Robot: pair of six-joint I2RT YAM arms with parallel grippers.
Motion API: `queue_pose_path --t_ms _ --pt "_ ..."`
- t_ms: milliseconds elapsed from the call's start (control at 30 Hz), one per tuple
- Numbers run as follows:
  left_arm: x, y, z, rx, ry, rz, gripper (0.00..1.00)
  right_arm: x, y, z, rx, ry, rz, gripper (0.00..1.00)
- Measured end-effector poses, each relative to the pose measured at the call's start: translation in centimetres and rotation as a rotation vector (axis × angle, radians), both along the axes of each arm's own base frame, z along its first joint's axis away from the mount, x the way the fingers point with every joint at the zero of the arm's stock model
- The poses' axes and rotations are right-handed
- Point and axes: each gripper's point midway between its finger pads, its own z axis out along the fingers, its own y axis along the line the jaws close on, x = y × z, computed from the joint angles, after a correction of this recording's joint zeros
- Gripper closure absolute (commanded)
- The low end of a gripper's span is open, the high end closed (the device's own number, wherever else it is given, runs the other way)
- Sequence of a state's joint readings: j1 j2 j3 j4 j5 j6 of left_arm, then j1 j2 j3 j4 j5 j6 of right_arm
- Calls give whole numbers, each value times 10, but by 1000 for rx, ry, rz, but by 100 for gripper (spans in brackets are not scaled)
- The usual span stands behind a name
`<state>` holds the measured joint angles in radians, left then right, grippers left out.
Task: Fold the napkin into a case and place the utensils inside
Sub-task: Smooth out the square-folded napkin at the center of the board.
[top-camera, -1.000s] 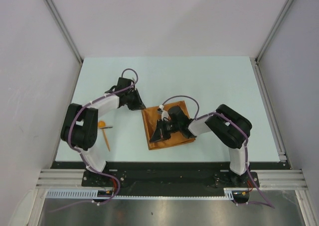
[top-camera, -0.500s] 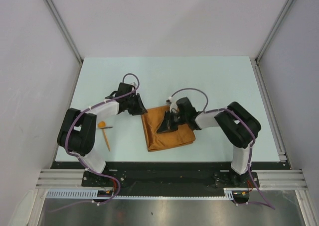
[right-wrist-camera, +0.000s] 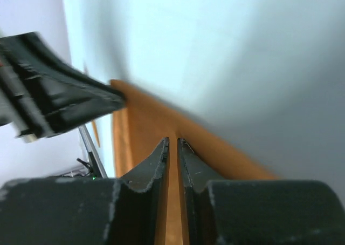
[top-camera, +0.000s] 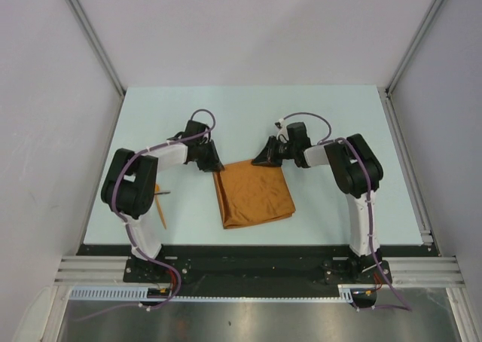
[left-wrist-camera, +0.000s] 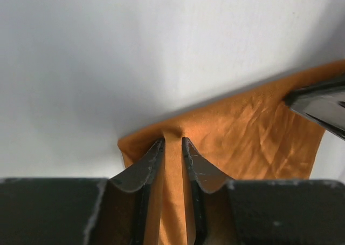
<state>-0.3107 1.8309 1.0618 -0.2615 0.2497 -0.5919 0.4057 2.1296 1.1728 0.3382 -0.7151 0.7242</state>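
Right, mid-fold. Working on a pale mint tabletop (top-camera: 339, 131), with the soft rust-orange cloth napkin (top-camera: 254, 195) centre as a rough square. Pinching its far left corner in the black left gripper (left-wrist-camera: 172, 142); nearly pressed together at the far edge with the right gripper (right-wrist-camera: 173, 143), hold impossible to tell. Next, probably: drawing that edge nearward evenly. Leaving thin orange plastic utensils (top-camera: 161, 212) well left.

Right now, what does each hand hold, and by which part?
Left hand pinches the napkin at its far left corner; right hand is nearly shut at its far edge, further right, hold impossible to tell.
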Motion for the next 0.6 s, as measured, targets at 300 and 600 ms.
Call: queue_pose_path --t_ms 300,600 --pt "6 10 4 126 -38 -35 54 18 -33 -8 -33 19 -26 47" --pt "-65 -40 86 142 -265 -257 51 -43 -81 75 -395 -86 -137 25"
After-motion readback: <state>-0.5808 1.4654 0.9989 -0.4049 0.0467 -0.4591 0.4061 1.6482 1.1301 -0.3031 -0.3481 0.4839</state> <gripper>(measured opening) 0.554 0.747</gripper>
